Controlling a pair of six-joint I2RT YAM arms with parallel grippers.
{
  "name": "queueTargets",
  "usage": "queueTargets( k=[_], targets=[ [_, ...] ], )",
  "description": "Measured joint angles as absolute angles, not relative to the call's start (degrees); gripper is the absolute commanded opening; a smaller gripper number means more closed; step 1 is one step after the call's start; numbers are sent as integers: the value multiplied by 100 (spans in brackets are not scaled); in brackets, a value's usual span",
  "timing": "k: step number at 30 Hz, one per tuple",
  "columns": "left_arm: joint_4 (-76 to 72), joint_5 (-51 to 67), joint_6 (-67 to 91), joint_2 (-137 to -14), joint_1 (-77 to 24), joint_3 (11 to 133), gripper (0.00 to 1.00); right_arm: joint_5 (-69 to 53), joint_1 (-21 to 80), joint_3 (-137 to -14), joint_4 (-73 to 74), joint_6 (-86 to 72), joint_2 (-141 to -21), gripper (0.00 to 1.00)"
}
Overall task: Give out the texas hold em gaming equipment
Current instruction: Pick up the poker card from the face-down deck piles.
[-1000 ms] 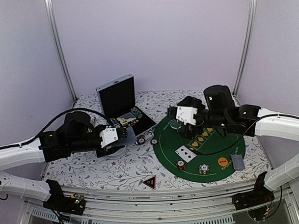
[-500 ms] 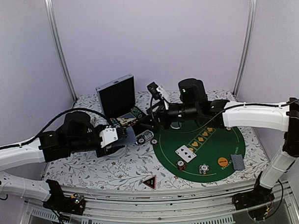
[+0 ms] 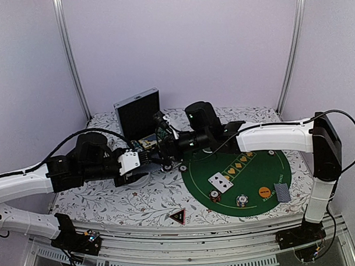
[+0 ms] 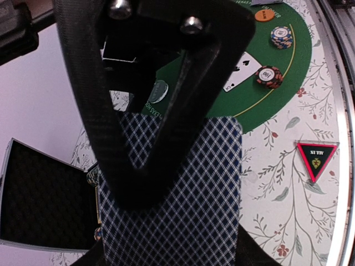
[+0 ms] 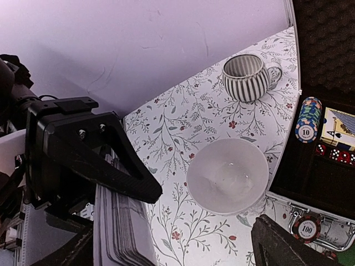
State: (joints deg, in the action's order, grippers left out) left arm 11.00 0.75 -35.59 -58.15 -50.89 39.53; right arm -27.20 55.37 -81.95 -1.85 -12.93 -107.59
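Currently my left gripper is clamped on the deck of cards, which it holds above the left-centre of the surface, just beside the open case. The checkered backs face up. The deck's long axis runs along the fingers, and its free short end points at the green mat on the right half. My right gripper reaches across to that end with its fingers spread wide. Whether it touches the cards, I cannot tell.
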Motion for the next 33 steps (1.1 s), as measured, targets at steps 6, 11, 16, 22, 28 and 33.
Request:
queueTargets(
  k=[6,11,16,22,28,33],
  targets=[
    [1103,56,-3559,-5815,-5089,3944,53,-2596,5537,-8193,102,-1186,-10755,82],
    [1111,34,-3559,-5815,-5089,3938,53,-2512,5540,-8193,338,-1063,-10718,72],
    [1114,5,-3559,-5815,-5089,3938,53,-2499,5544,-8215,521,-961,-10643,64],
    [1118,-45,-3559,-5815,-5089,3938,53,-2591,5544,-8256,685,-906,-10604,52],
    [1118,-62,-3562,-5815,-5089,3938,53,-2609,5544,-8296,985,-808,-10442,43],
    [1116,-58,-3562,-5815,-5089,3938,53,-2626,5544,-8309,1155,-781,-10350,30]
  ],
)
